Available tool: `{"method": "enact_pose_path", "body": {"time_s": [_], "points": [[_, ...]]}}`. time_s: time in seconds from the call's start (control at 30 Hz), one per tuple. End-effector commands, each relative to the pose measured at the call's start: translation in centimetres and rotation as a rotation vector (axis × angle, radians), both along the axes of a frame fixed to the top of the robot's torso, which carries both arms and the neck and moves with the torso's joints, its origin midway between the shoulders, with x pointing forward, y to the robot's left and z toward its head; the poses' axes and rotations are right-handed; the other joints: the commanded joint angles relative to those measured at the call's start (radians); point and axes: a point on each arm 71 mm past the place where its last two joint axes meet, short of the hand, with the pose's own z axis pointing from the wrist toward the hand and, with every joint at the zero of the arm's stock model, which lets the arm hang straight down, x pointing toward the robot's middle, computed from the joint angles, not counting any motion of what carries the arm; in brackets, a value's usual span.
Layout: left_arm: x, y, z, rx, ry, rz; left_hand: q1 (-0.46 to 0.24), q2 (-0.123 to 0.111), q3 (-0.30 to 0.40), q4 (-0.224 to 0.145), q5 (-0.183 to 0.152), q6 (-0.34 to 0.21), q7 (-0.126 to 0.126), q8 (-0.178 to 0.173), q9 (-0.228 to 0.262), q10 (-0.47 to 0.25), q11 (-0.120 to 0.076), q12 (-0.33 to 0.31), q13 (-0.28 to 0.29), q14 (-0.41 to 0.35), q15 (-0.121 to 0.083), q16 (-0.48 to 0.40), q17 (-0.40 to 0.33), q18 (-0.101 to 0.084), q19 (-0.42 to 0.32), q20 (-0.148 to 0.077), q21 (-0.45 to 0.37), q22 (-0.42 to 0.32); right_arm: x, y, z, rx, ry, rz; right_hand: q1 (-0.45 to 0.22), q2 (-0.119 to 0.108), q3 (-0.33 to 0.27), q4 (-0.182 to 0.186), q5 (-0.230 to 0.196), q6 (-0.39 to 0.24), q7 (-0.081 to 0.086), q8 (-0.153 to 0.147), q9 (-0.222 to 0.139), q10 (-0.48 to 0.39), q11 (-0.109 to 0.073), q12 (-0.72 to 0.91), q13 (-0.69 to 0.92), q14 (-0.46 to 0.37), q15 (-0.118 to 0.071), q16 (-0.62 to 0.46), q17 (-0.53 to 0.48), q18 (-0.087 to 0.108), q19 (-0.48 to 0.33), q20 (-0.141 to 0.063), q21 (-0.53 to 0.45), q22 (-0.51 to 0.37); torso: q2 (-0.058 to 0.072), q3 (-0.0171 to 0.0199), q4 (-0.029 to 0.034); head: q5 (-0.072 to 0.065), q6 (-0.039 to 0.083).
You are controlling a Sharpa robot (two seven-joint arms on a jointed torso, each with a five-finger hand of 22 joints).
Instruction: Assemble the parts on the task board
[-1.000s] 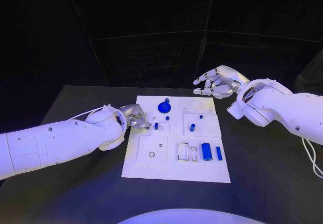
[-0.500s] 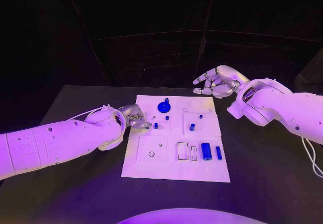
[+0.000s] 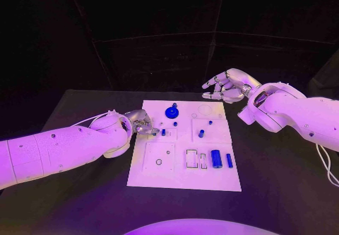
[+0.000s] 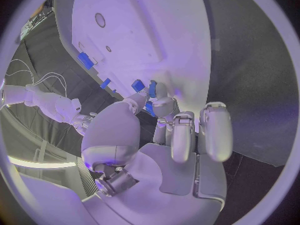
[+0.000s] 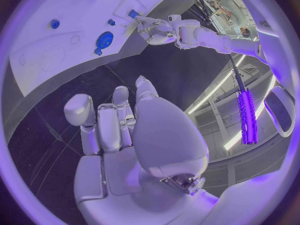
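L hand [image 3: 143, 123] at board [image 3: 185, 176] edge, fingertips seem to pinch a blue part [image 4: 152, 88]. R hand [image 3: 225, 85] empty, fingers apart, beyond board.

Robotics lab, black-draped table [image 3: 282, 196], white task board [image 3: 185, 181], ceiling strip lights [image 5: 244, 110]

Worktop [image 3: 84, 105]: black, flat surface beneath both robot hands.
Backdrop [image 3: 155, 54]: dark curtain, beyond the robot hands.
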Motion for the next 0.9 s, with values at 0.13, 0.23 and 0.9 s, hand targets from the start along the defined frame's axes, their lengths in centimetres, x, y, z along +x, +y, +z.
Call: {"method": "enact_pose_path", "body": {"time_s": [0.13,0.23,0.9], "points": [[-0.10,-0.12,-0.11,0.000,0.000,0.004,-0.016,0.001,-0.012,0.006,-0.004,0.008,0.000,-0.003,-0.002,0.006,0.000,0.007,0.002,0.106,-0.007,0.003,0.263,-0.012,0.028,-0.004,0.007,0.044,0.01,0.10,0.14,0.003,-0.007,0.008,-0.002,0.006,-0.003,0.001,0.005,-0.009,0.001,0.006,-0.001,-0.005,-0.001,-0.001,-0.001,0.013,-0.002,-0.002,-0.001,0.014,-0.008,0.002,-0.007,-0.001,0.000,0.0002,0.0004,0.000,0.000],[-0.14,-0.13,-0.08,-0.002,0.000,0.003,-0.023,-0.004,-0.021,0.012,-0.004,0.009,0.000,-0.003,-0.005,0.007,0.000,0.008,0.004,0.106,-0.007,0.003,0.263,-0.012,0.029,-0.004,0.008,0.046,0.02,0.10,0.14,0.003,-0.006,0.008,-0.002,0.006,-0.003,0.001,0.005,-0.009,0.001,0.006,-0.001,-0.005,-0.001,-0.001,-0.001,0.013,-0.002,-0.002,-0.001,0.014,-0.008,0.002,-0.007,-0.001,0.000,0.0007,0.0009,-0.001,-0.002],[-0.11,0.34,-0.16,0.016,0.018,0.014,-0.055,-0.022,-0.061,0.047,-0.004,0.014,0.000,-0.003,-0.016,0.009,-0.001,0.012,0.010,0.106,-0.007,0.003,0.263,-0.013,0.031,-0.004,0.011,0.052,0.10,0.04,0.09,0.001,-0.003,0.006,-0.003,0.006,-0.004,0.003,0.005,-0.009,0.001,0.006,-0.001,-0.005,-0.001,0.001,0.000,0.013,-0.002,-0.003,-0.002,0.015,-0.010,0.002,-0.008,-0.003,0.000,0.0002,0.0004,-0.002,-0.005]]}}
